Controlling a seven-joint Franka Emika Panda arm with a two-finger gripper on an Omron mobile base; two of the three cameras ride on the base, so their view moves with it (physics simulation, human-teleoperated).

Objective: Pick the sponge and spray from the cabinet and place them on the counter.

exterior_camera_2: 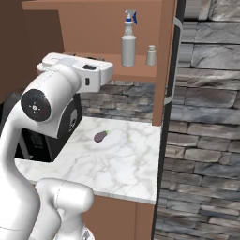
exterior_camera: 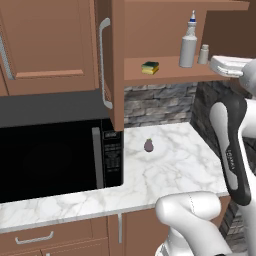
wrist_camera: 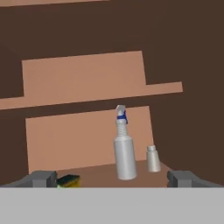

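Observation:
The brown cabinet [exterior_camera: 112,60] stands open, its door swung out with a long silver handle. On its wooden shelf lies the yellow-and-green sponge [exterior_camera: 150,67] at the left, also low in the hand view [wrist_camera: 68,180]. The tall pale spray [exterior_camera: 188,47] [exterior_camera_2: 128,44] [wrist_camera: 124,153] stands upright to its right. My gripper [wrist_camera: 112,178] is open, fingertips wide apart, in front of the shelf and short of both things, holding nothing. In the right base view the white hand [exterior_camera_2: 89,70] hovers at shelf height. The white marble counter [exterior_camera: 175,170] [exterior_camera_2: 126,164] lies below.
A small white shaker [exterior_camera: 203,54] [wrist_camera: 152,159] stands just right of the spray. A dark purple egg-shaped object [exterior_camera: 149,145] [exterior_camera_2: 101,136] lies on the counter. A black microwave [exterior_camera: 55,155] fills the counter's left. Stone wall [exterior_camera_2: 206,117] borders the right.

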